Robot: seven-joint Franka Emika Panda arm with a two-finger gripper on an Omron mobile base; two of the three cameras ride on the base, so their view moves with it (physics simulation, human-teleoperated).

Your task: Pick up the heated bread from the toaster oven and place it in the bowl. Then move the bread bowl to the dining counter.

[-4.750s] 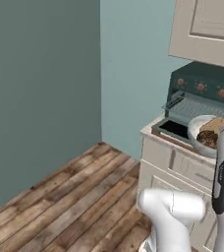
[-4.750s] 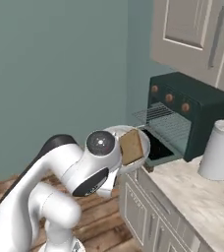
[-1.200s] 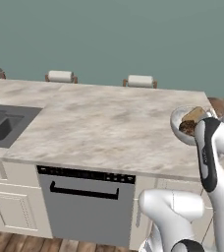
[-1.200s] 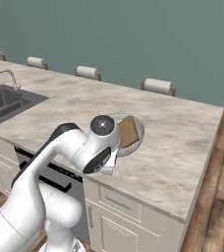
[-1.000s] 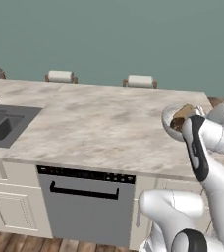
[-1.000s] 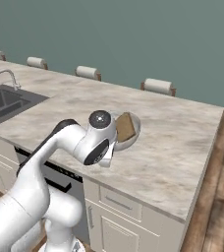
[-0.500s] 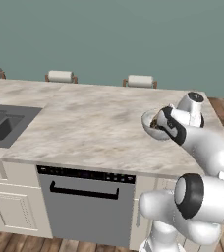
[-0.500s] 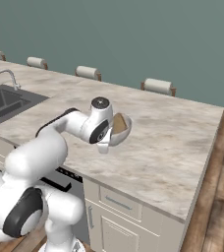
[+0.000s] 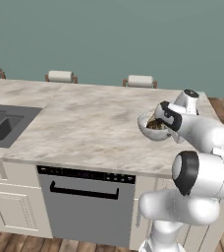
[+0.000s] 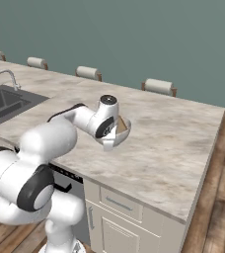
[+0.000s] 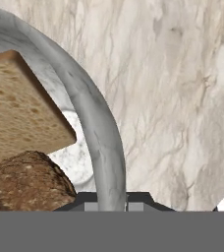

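While my gripper (image 11: pixel 111 199) is pinched on the rim of the bowl (image 11: pixel 92 118), the job in hand, as I judge it, is to set that bowl down on the dining counter (image 9: pixel 84 125) without spilling what rides in it. Taking the sink (image 9: pixel 3 123) as my landmark and reading from left to right in the left base view: the sink is let into the far left of the stone top, then comes a wide stretch of bare marbled surface, and well to the right of the sink, towards the counter's right end, I hold the bowl just over the stone. I cannot tell whether its base is touching yet. In the hand view the rim runs up between my fingertips (image 11: pixel 89 202), so the jaws are closed on the wall of the bowl rather than under it. Inside lie a tan slice of bread (image 11: pixel 20 113) and, below it, a darker crusty piece (image 11: pixel 25 179). Both lean towards my side of the bowl. A one-sided rim grip lets the bowl tip easily, so I think the lowering should be slow and straight down, with the wrist kept level until the base sits flat. The spot is well clear of the sink and back from the counter's front edge, which seems safe enough. Only once the bowl rests flat should I let go, and then lift straight up so my fingers do not drag the rim.
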